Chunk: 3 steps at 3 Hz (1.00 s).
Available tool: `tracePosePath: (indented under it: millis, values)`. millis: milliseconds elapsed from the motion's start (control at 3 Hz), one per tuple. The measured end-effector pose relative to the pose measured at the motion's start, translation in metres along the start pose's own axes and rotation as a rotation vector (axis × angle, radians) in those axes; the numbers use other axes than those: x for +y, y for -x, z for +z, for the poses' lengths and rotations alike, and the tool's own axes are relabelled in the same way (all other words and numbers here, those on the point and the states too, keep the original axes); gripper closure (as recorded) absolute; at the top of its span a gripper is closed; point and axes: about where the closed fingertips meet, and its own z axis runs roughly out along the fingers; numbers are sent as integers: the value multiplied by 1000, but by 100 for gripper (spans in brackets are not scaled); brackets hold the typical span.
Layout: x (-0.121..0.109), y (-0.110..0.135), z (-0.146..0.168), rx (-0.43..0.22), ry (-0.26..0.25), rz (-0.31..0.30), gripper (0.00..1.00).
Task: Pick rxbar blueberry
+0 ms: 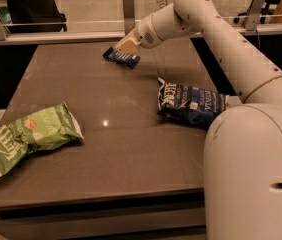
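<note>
The rxbar blueberry (122, 57) is a small flat dark navy wrapper lying at the far middle of the brown table (121, 149). My gripper (126, 46) reaches in from the right on the white arm (216, 29). Its tan tip is just above the bar's right part and overlaps its top edge. I cannot tell whether it touches the bar.
A large puffy dark blue chip bag (191, 103) lies at the right, next to my white base (256, 174). A large green chip bag (28, 136) lies at the front left edge. A rail with metal posts (128, 4) runs behind the table.
</note>
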Motion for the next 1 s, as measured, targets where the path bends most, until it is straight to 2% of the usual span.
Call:
tracePosePath:
  millis: [333, 667, 1000]
  values:
    - [-2, -10, 8, 32, 8, 10, 13]
    - [-1, -16, 17, 51, 22, 21, 0]
    - [0, -23, 26, 69, 32, 30, 0]
